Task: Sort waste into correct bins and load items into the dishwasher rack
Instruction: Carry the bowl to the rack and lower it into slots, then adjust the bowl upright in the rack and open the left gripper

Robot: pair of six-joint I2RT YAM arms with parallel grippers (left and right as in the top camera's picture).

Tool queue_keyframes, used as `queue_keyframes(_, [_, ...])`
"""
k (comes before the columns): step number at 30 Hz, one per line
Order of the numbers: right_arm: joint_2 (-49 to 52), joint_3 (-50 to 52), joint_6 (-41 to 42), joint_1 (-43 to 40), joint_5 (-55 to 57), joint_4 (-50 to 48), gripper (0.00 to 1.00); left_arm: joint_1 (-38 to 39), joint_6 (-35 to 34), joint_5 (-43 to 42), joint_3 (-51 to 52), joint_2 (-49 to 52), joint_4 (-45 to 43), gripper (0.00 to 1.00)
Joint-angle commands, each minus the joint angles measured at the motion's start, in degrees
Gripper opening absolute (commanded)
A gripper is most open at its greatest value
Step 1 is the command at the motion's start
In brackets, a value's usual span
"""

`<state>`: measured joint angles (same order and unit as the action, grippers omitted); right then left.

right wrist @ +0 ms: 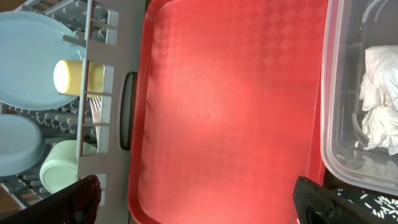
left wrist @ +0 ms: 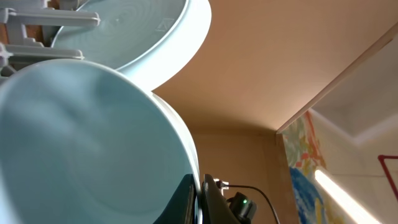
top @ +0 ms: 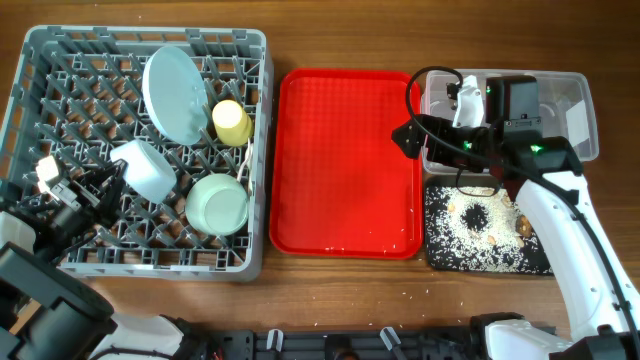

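The grey dishwasher rack (top: 40, 60) holds the pale blue plate (top: 173, 92) on edge, the yellow cup (top: 231, 122) and a mint bowl (top: 217, 204). My left gripper (top: 110, 180) is shut on the rim of the second pale blue bowl (top: 148, 168) inside the rack. The left wrist view shows the jaws (left wrist: 200, 199) pinching that bowl (left wrist: 81, 143) below the plate (left wrist: 155, 37). My right gripper (top: 410, 135) is open and empty at the red tray's right edge; it also shows in the right wrist view (right wrist: 202, 205). White tissue (right wrist: 380, 93) lies in the clear tub (top: 575, 100). Food scraps (top: 478, 215) lie in the black tray (top: 535, 262). I cannot make out the wrapper.
The flat red serving tray (top: 345, 160) lies bare between the rack and the bins. A cream utensil (right wrist: 96, 109) stands in the rack beside the yellow cup (right wrist: 69, 76). Loose grains dot the black tray.
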<state>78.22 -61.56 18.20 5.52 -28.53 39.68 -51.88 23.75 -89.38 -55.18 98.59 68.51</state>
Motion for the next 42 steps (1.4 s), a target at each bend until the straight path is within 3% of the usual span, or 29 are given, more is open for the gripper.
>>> queue_keyframes(1, [0.2, -0.6, 0.4, 0.1, -1.1, -0.2, 1.0, 0.1, 0.9, -1.0, 0.6, 0.7, 0.3, 0.04])
queue_keyframes(9, [0.2, -0.6, 0.4, 0.1, -1.1, -0.2, 1.0, 0.7, 1.0, -1.0, 0.6, 0.7, -1.7, 0.04])
queue_keyframes(15, [0.2, -0.6, 0.4, 0.1, -1.1, -0.2, 1.0, 5.5, 0.9, -0.9, 0.6, 0.8, -5.4, 0.04])
queue_keyframes(16, [0.2, -0.6, 0.5, 0.1, -1.1, -0.2, 1.0, 5.5, 0.5, -1.0, 0.6, 0.8, -5.3, 0.04])
queue_keyframes(18, [0.2, -0.6, 0.4, 0.1, -1.1, -0.2, 1.0, 5.5, -7.8, -1.0, 0.4, 0.7, -5.4, 0.04])
queue_keyframes(26, [0.2, -0.6, 0.5, 0.1, -1.1, -0.2, 1.0, 1.3, -9.7, -1.0, -0.1, 0.7, -5.7, 0.04])
queue_keyframes(42, [0.2, -0.6, 0.4, 0.1, -1.1, -0.2, 1.0, 1.7, -12.0, -1.0, -2.3, -4.2, -7.7, 0.04])
